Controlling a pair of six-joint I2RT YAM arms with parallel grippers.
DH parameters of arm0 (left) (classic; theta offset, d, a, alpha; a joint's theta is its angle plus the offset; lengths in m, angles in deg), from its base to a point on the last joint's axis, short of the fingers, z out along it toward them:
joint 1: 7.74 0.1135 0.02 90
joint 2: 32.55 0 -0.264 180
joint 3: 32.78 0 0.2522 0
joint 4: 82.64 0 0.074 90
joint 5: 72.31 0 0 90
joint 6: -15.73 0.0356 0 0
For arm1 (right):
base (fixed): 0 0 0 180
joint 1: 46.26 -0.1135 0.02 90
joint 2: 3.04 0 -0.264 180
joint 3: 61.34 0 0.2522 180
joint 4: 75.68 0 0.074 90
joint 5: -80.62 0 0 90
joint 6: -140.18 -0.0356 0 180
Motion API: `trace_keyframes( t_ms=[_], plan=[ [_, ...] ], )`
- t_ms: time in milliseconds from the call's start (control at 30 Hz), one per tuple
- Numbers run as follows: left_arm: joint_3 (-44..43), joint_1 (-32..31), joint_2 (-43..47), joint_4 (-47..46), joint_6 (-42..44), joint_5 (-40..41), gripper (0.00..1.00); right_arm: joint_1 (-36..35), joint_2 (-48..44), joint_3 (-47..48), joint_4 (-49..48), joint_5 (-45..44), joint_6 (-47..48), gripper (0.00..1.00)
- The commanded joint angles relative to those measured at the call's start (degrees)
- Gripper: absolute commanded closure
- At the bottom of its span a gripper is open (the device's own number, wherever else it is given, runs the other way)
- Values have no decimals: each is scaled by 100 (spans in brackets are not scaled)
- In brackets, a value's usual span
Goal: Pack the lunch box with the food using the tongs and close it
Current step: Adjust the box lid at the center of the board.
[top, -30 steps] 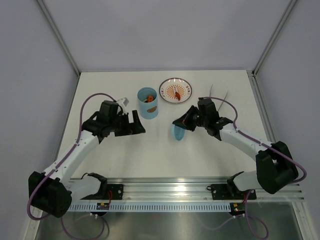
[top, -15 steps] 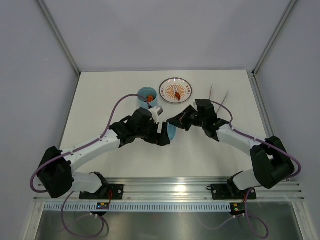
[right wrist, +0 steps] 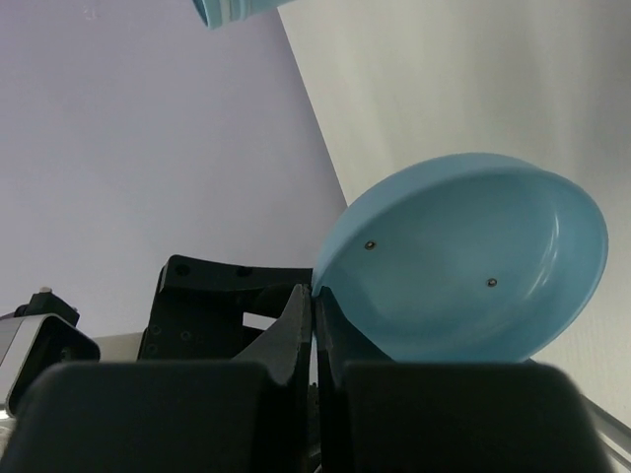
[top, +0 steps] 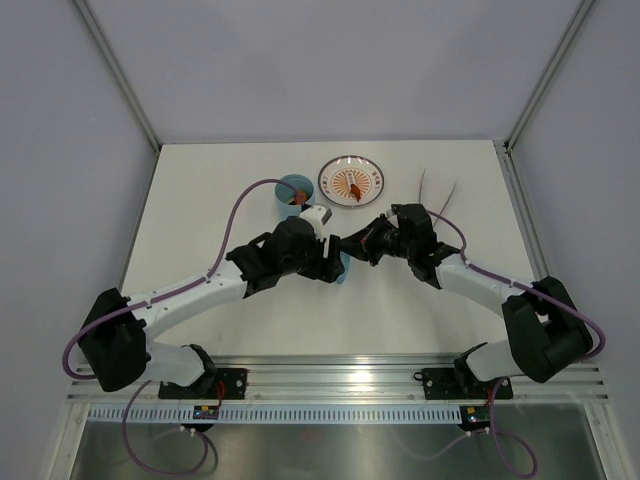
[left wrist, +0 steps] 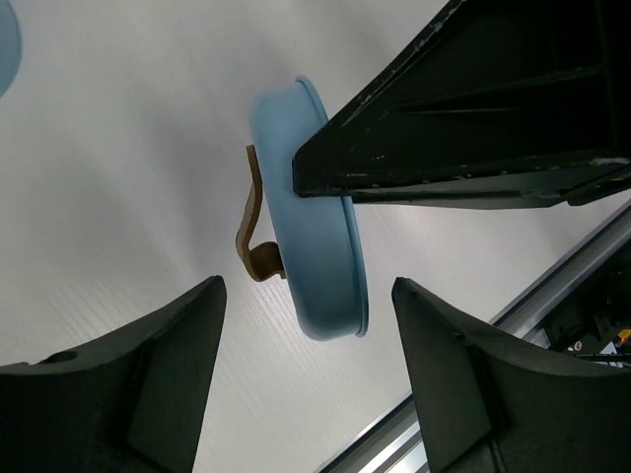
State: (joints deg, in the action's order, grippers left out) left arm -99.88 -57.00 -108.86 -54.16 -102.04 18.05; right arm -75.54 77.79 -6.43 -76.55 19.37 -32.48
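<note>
The closing step appears to be in hand, by way of a handover of the lid [right wrist: 463,256]. The right gripper [right wrist: 314,296] has its fingers pressed together on the lid's rim and holds it in the air, hollow side turned toward its own camera. The lid hangs nearer the robot than the lunch box [top: 283,190] and a little to that box's right.

The left gripper [left wrist: 306,291] is at the same spot with its jaws spread, one finger on each side of the lid and neither touching it. From the left wrist the lid is seen edge-on, with a brown strap [left wrist: 254,232] on its outer face.

The lunch box stands open on the table [top: 200,200], partly behind the left arm, with red-orange food [top: 297,198] inside. Just to its right is the plate [top: 351,165], with one orange piece [top: 353,186] on it, so packing looks unfinished. Further right lie the tongs [top: 423,187], unheld. Their arms seem spread in a narrow V with nothing between them, though they are thin and partly hidden by the right arm.

Next, the left jaws would likely need to close firmly on the lid before the right fingers let go, or it could drop. The lid would then have to be turned hollow side down and centred over the lunch box's rim.
</note>
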Motion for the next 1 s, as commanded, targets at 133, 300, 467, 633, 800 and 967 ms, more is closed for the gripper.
trace_keyframes(
  t_ms=[133, 300, 467, 633, 800, 967],
  plan=[
    [-247, -84, -68, -479, 70, 307, 35, -69, -7, -71, -943, 376, -479, 100],
    [-229, -93, -94, -540, 52, 289, 39, -61, 125, -159, -1340, 508, -752, 100],
    [-229, -102, -86, -575, 8, 289, 50, -61, 266, -177, -1411, 561, -787, 100],
    [-177, -93, -15, -549, -18, 350, 62, -61, 275, -230, -1419, 526, -796, 100],
    [-229, -102, -59, -426, -9, 438, 73, -69, 275, -282, -1358, 474, -779, 94],
    [-256, -93, -138, -330, 26, 474, 83, -61, 231, -291, -1165, 403, -709, 81]
  ],
)
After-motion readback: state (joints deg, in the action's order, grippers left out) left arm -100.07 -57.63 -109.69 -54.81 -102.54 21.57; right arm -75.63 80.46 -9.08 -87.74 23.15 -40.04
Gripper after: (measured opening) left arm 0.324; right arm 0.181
